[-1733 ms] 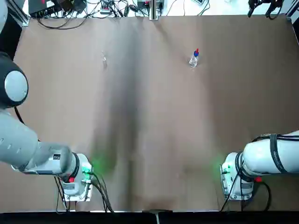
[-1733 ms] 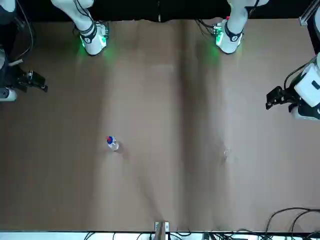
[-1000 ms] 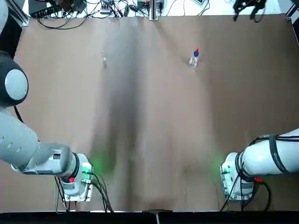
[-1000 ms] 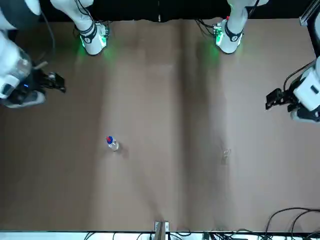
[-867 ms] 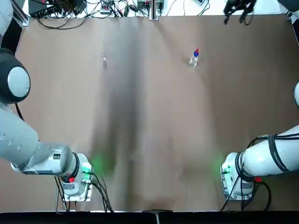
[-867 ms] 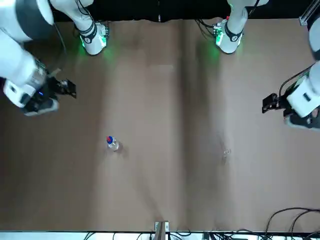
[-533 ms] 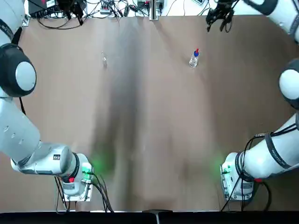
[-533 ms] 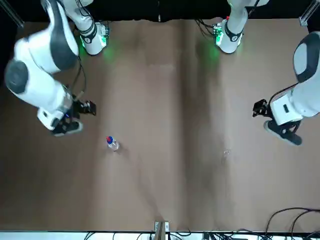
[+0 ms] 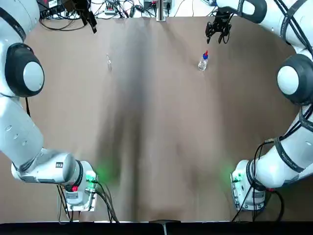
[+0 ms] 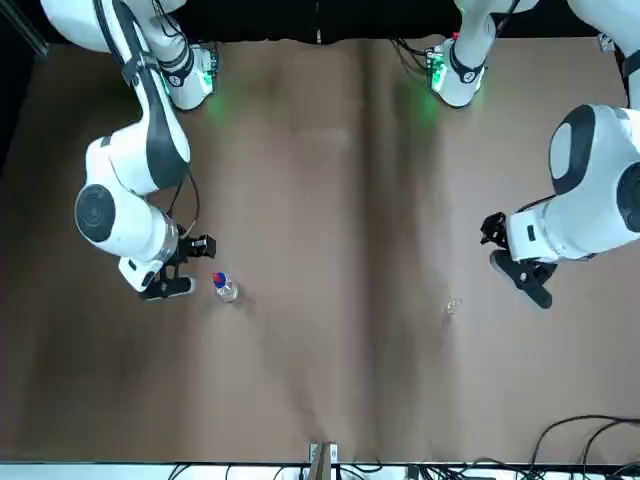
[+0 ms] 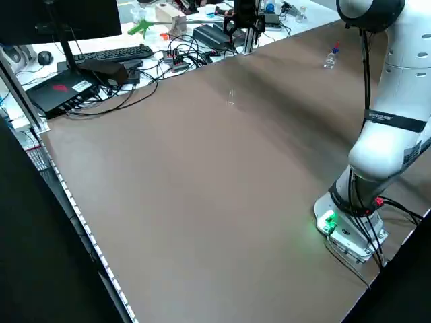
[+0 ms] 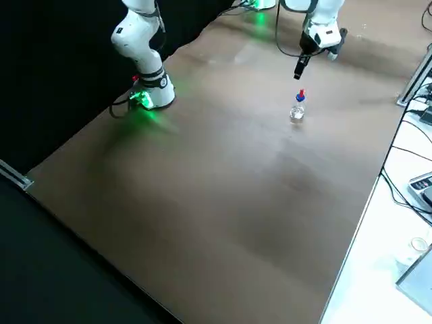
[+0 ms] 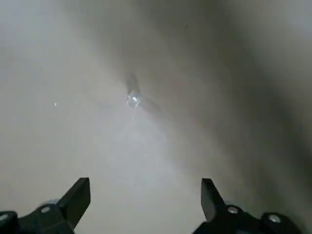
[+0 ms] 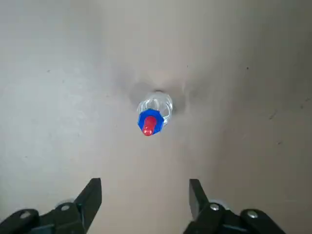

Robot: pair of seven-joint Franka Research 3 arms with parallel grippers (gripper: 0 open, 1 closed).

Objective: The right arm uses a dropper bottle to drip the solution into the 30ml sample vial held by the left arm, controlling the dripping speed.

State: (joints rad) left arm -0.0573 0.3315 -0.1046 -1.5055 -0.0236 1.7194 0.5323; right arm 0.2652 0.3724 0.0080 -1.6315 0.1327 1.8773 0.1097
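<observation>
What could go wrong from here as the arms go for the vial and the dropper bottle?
The clear vial barely stands out from the table, so the left tool, open above it, could close off-centre or knock it.

The bottle stands upright with its red tip on top; if the open right tool comes down crooked, it might tip the bottle or squeeze the tip early.

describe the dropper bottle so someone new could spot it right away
On the brown table between two white robot arms, look near the edge opposite their bases, on the right arm's side. The dropper bottle stands there, small and clear; its blue collar and red tip set it apart from the colourless vial.
</observation>
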